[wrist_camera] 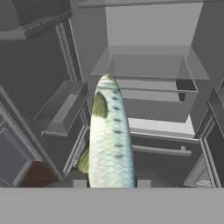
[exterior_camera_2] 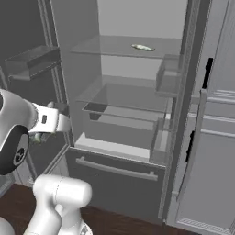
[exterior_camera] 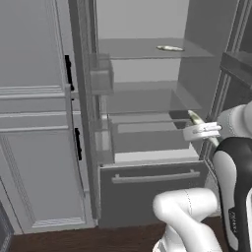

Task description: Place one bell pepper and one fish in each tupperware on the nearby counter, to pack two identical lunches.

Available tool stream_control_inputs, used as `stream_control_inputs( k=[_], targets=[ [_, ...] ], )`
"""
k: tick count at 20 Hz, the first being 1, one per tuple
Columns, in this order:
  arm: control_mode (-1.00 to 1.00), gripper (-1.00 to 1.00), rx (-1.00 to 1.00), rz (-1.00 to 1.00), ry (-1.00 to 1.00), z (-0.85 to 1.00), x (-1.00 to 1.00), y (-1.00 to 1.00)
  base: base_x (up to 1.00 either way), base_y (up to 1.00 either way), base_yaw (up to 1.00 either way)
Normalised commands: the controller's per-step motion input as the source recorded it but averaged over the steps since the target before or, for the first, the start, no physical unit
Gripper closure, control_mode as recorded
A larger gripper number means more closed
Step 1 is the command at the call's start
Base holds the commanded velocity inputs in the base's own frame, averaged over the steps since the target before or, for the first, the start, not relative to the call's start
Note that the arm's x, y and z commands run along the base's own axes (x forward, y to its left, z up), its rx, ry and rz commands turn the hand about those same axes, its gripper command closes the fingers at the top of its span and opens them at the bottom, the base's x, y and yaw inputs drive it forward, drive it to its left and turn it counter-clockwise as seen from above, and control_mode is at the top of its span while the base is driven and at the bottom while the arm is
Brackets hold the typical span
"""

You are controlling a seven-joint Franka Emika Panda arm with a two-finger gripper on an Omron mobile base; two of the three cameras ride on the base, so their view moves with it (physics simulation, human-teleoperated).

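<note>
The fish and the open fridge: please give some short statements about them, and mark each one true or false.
1. The jaws are shut on a fish. True.
2. A second fish lies on the upper fridge shelf. True.
3. The fridge door is closed. False: it stands open.
4. The held fish lies inside the bottom drawer. False: it is held in the air, outside the fridge.

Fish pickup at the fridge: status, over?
Gripper shut on one fish, held clear in front of the open fridge. Second fish lies on the top shelf. Nothing blocking.
</note>
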Motion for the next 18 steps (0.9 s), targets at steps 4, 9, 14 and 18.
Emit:
stream_control_inputs(
  k=[4,9,14,18],
  targets=[
    [1.00,1.00,0.00,0.00,0.00,0.00,0.00,0.00,-1.00,0.51,0.48],
    [1.00,1.00,0.00,0.00,0.00,0.00,0.00,0.00,-0.99,0.47,0.53],
    [1.00,1.00,0.00,0.00,0.00,0.00,0.00,0.00,-0.29,0.73,0.50],
    [1.00,1.00,0.00,0.00,0.00,0.00,0.00,0.00,0.78,0.80,0.38]
  ],
)
